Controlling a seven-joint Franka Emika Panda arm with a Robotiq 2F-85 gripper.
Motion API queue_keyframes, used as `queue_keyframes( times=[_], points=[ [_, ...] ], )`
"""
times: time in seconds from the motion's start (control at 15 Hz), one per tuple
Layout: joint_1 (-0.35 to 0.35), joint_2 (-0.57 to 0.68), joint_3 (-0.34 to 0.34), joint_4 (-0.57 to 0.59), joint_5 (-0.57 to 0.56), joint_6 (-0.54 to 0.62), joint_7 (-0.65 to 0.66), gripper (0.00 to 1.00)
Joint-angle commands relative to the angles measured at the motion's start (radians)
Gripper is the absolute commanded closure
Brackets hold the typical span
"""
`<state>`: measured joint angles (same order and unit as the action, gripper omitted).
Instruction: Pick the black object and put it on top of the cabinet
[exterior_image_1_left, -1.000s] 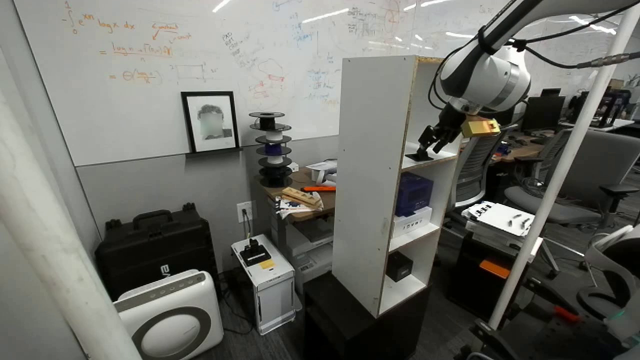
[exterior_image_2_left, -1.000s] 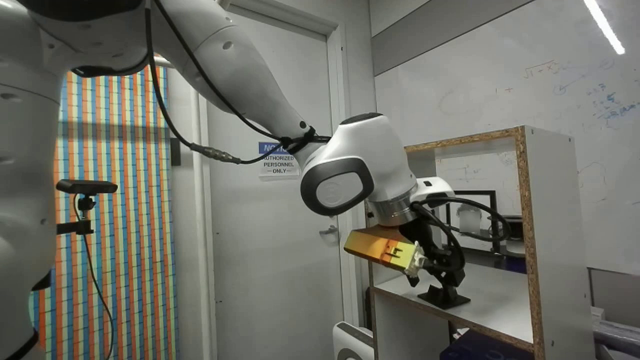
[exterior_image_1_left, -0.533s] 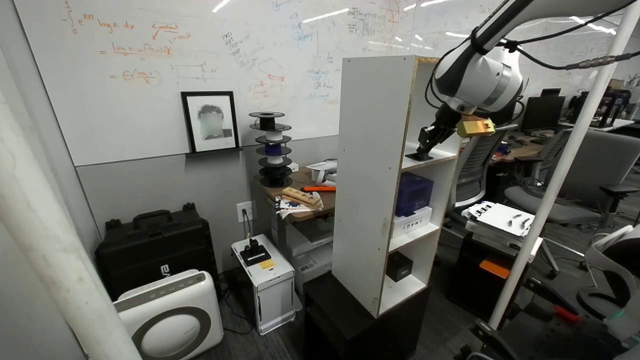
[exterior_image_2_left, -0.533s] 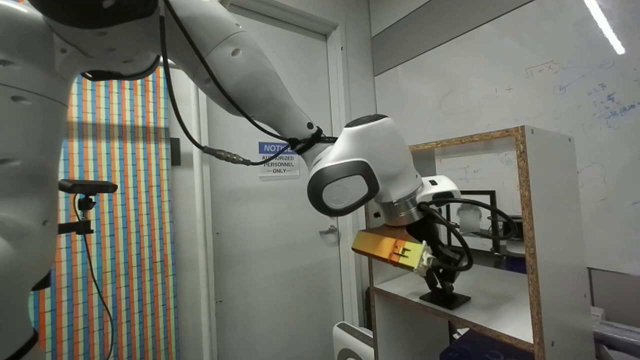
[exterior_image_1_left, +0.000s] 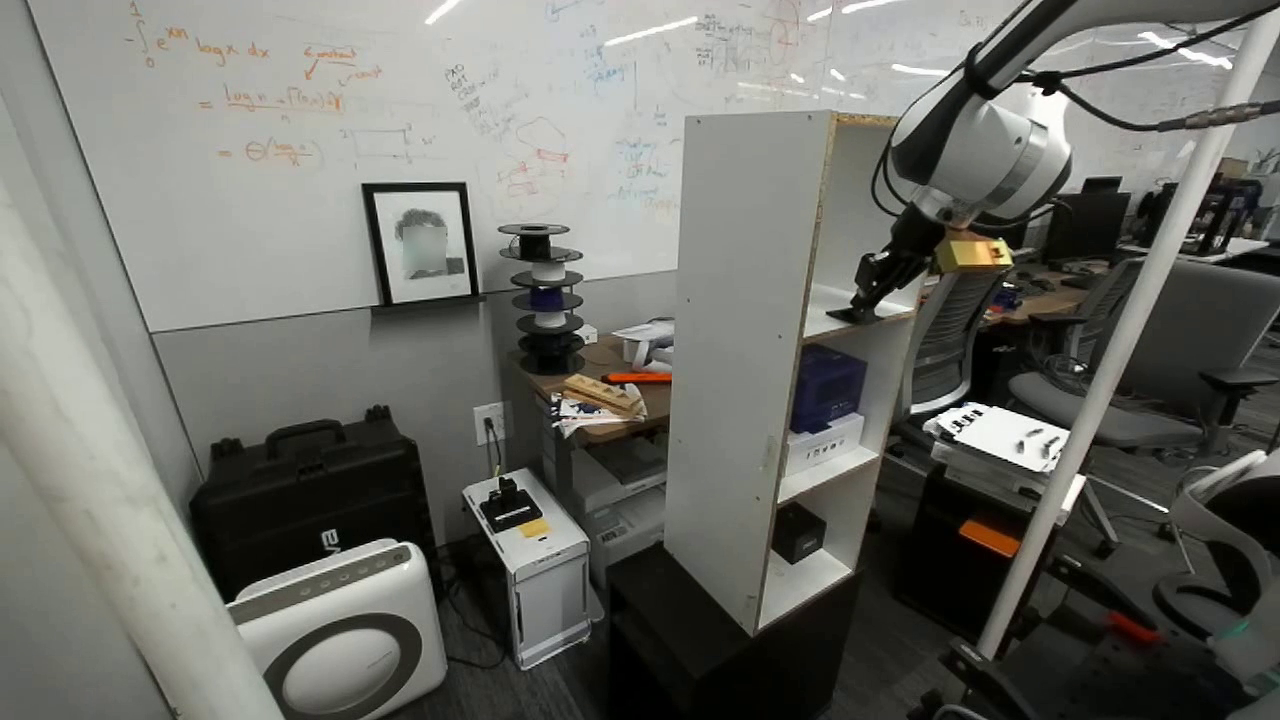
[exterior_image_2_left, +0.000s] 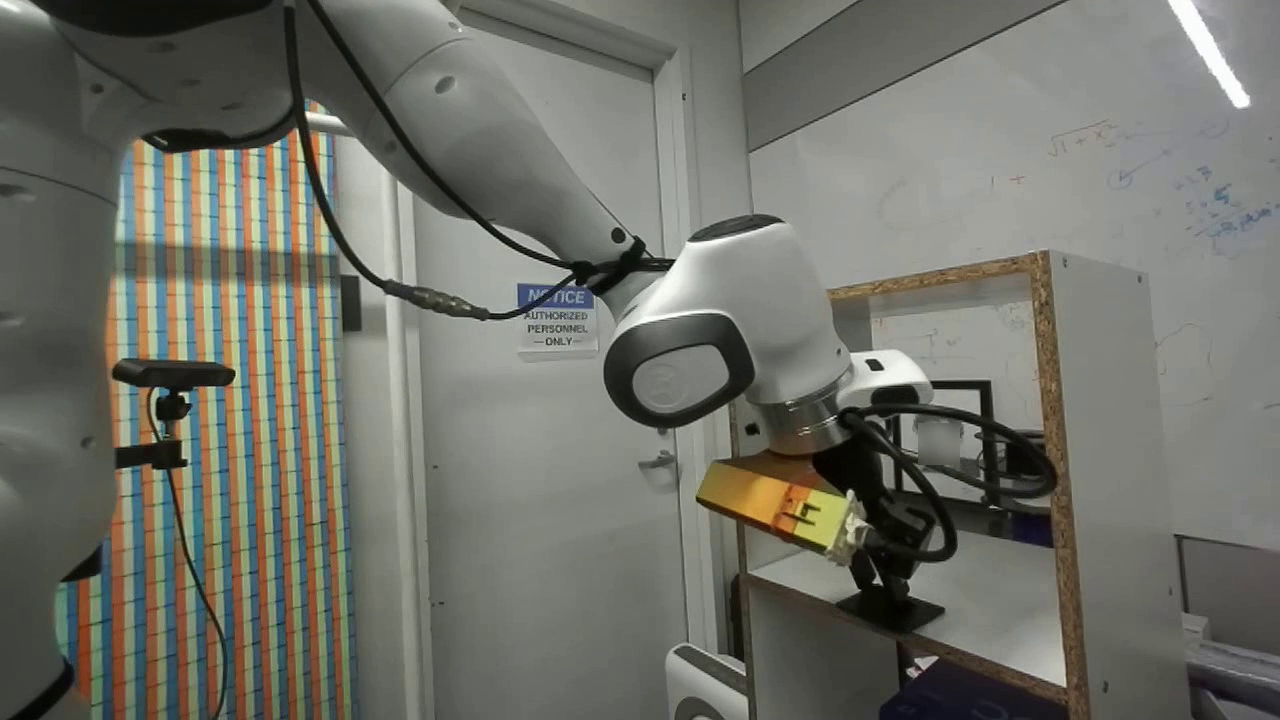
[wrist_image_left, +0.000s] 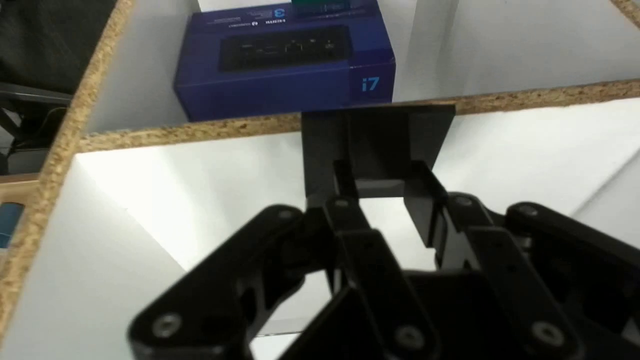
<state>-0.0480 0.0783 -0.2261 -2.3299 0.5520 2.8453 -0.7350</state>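
Note:
The black object (exterior_image_2_left: 890, 608), a flat square plate with a small upright part, is at the front edge of the upper compartment's floor. In an exterior view the black object (exterior_image_1_left: 850, 315) looks slightly tilted; whether its plate still touches the shelf I cannot tell. My gripper (exterior_image_1_left: 864, 296) reaches down into that compartment, shut on the upright part. In the wrist view the gripper (wrist_image_left: 382, 182) has the black object (wrist_image_left: 375, 135) between its fingertips, the plate overlapping the shelf edge. The white cabinet (exterior_image_1_left: 745, 330) stands upright; its top surface is barely visible edge-on.
A blue box (exterior_image_1_left: 828, 388) on a white box (exterior_image_1_left: 825, 445) fills the compartment below. Lower sits a black blocky item (exterior_image_1_left: 798, 532). The cabinet's side panel (exterior_image_2_left: 1110, 450) and particleboard edges frame the arm. A yellow block (exterior_image_2_left: 780, 505) is fixed to my wrist.
The jaws were apart around the black object's upright part a second ago and have closed on it. Since then the gripper and the object have shifted outward to the shelf's front edge.

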Motion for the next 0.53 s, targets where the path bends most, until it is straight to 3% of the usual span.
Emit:
queue_keyframes(
  times=[0.0,0.2,0.47],
  points=[
    [-0.027,-0.196,-0.032,-0.136,-0.025,-0.047,-0.033,0.83],
    [-0.064,-0.357,-0.062,-0.209,-0.076,-0.101,-0.037,0.84],
    [-0.118,-0.557,-0.111,-0.207,-0.213,-0.286,0.006,0.83]
  ],
)
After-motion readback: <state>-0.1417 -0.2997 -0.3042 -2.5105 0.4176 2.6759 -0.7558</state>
